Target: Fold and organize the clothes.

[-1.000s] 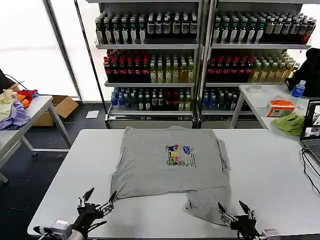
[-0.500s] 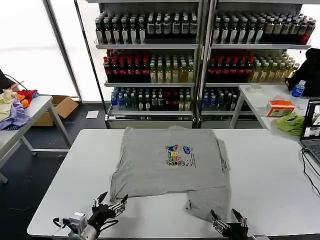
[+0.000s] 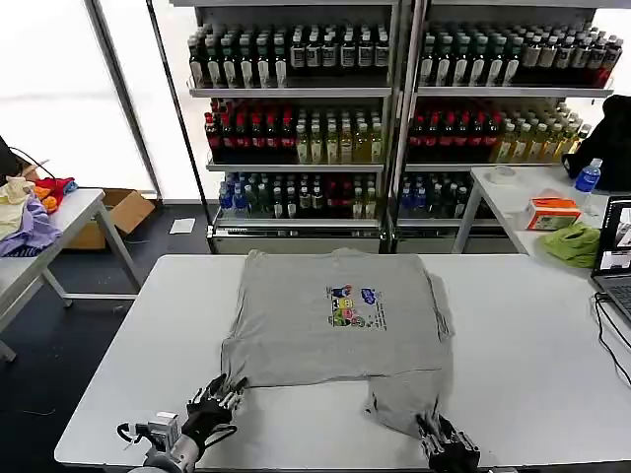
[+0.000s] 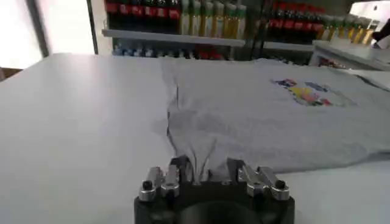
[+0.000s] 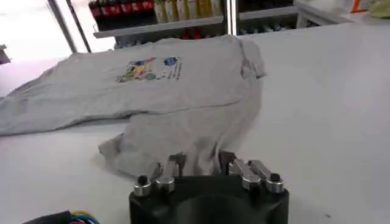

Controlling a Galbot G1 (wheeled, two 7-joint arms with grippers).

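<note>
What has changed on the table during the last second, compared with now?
Both grippers moved in to the shirt's near edge. The left gripper shifted toward the middle, to the near left corner; the right gripper shifted a little inward, to the hanging flap. Their fingers, spread before, have narrowed onto the cloth. The shirt and table stayed as they were.

The shirt (image 3: 335, 330) is light grey with a small chest print (image 3: 354, 305) in yellow, blue, green and pink. It lies on a white table (image 3: 523, 345). Near the table's near edge, both grippers are black with silver fingers (image 4: 159, 181).
</note>
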